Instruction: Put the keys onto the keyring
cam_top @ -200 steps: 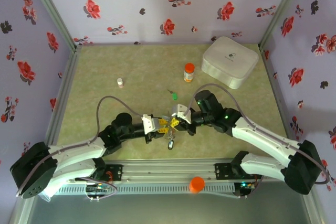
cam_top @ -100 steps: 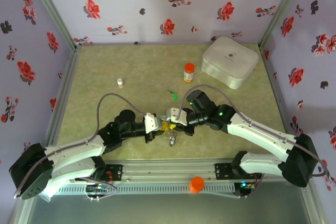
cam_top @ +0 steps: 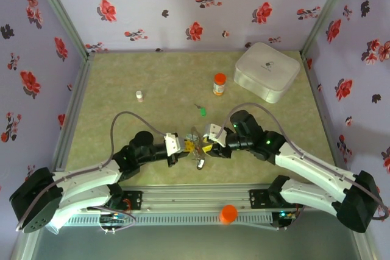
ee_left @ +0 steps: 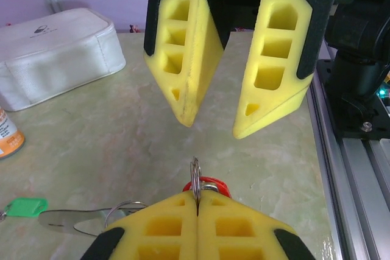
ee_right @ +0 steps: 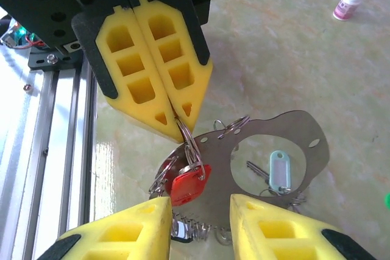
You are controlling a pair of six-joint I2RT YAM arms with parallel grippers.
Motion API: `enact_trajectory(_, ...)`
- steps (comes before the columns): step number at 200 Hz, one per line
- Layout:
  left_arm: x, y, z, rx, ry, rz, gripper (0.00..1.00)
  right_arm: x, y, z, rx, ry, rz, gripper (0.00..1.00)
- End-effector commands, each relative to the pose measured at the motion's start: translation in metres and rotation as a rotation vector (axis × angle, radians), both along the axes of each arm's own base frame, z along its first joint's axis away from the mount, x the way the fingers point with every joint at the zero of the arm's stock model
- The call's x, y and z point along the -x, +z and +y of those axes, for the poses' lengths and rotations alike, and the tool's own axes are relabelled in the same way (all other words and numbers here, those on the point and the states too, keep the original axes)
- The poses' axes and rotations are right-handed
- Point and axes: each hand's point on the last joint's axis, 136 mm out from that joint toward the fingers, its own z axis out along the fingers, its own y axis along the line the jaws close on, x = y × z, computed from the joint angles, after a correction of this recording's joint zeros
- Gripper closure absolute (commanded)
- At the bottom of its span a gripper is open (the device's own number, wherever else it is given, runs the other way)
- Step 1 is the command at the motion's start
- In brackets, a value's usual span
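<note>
Seemingly midway in hooking the red-tagged key [ee_right: 189, 184] onto the keyring [ee_right: 286, 123], found near the front of the tabletop [cam_top: 152, 77], with the left pincer [ee_right: 177, 119] clamped on the key's small ring [ee_right: 184, 133] and the right pincer [ee_left: 212, 129] apart just beside; next, probably take steady hold of the keyring.
</note>
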Motion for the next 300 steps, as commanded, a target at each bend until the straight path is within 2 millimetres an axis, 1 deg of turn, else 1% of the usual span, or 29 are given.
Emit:
enact_trajectory(1,-0.003,0.015,-0.003,0.067,0.007,-0.031,1.0,-0.003,0.011,0.007,-0.067,-0.016,0.014,0.69)
enact_trajectory(28,-0.002,0.017,-0.004,0.072,-0.003,-0.035,1.0,-0.004,0.006,0.008,-0.047,-0.011,0.023,0.69)
enact_trajectory(85,-0.001,0.019,-0.006,0.077,-0.016,-0.04,1.0,-0.005,0.006,0.014,-0.048,0.011,0.023,0.72)
enact_trajectory(128,0.001,0.018,-0.007,0.075,-0.025,-0.035,1.0,-0.013,0.01,0.015,-0.052,-0.012,-0.012,0.72)
enact_trajectory(144,0.0,0.018,-0.007,0.075,-0.025,-0.033,1.0,-0.013,0.008,0.015,-0.045,-0.007,-0.017,0.72)
enact_trajectory(209,0.002,0.021,-0.009,0.086,-0.037,-0.036,1.0,-0.006,0.007,0.017,-0.046,0.032,0.003,0.89)
enact_trajectory(235,0.002,0.023,-0.01,0.093,-0.043,-0.04,1.0,-0.006,0.006,0.016,-0.038,0.036,0.004,0.97)
enact_trajectory(254,0.002,0.024,-0.01,0.098,-0.043,-0.043,1.0,-0.008,0.005,0.015,-0.029,0.023,-0.001,1.0)
enact_trajectory(266,0.002,0.026,-0.01,0.107,-0.043,-0.048,1.0,-0.008,0.003,0.013,-0.017,0.018,-0.002,1.0)
enact_trajectory(300,0.003,0.034,-0.01,0.141,-0.047,-0.067,1.0,-0.008,-0.013,0.01,0.02,0.011,0.014,1.0)
